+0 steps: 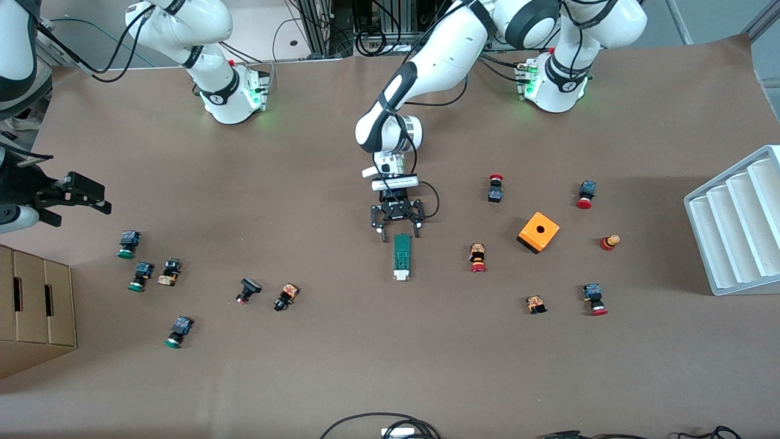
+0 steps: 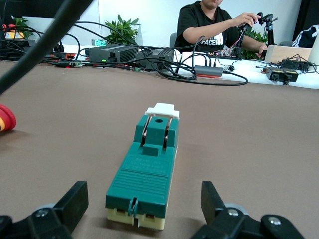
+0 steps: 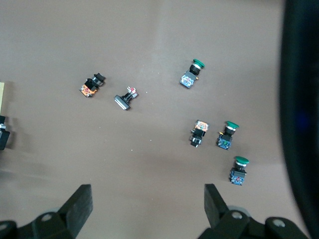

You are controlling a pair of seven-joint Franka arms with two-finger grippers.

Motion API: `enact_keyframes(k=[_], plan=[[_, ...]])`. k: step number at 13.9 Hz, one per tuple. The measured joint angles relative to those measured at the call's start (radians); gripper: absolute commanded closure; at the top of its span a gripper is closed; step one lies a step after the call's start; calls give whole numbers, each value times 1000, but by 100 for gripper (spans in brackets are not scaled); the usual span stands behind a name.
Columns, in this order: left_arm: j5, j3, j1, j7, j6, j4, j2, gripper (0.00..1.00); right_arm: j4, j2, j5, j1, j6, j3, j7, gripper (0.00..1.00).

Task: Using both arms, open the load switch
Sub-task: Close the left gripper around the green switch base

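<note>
A: Where is the left claw?

B: Low over the counter, fingers apart, at the end of the load switch that lies farther from the front camera. It holds nothing.

A: How does the switch look?

B: A slim dark-green block lying flat at the counter's middle, cream along its base, with a small white tab at the end nearer the front camera.

A: And the right claw?

B: It waits with fingers apart, above the green-capped push buttons at its end of the counter.
</note>
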Motion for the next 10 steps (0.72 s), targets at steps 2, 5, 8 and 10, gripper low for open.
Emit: enact_keyframes(k=[2,5,8,10], plan=[[0,0,2,0,0,0,0,0,0,0,0,0,0,0,0,0],[8,0,9,0,1,0,2,0,0,1,0,0,0,0,0,0],[20,0,12,0,2,0,9,0,0,1,0,0,0,0,0,0],[21,0,12,0,5,0,11,1,0,1,0,0,0,0,0,0]])
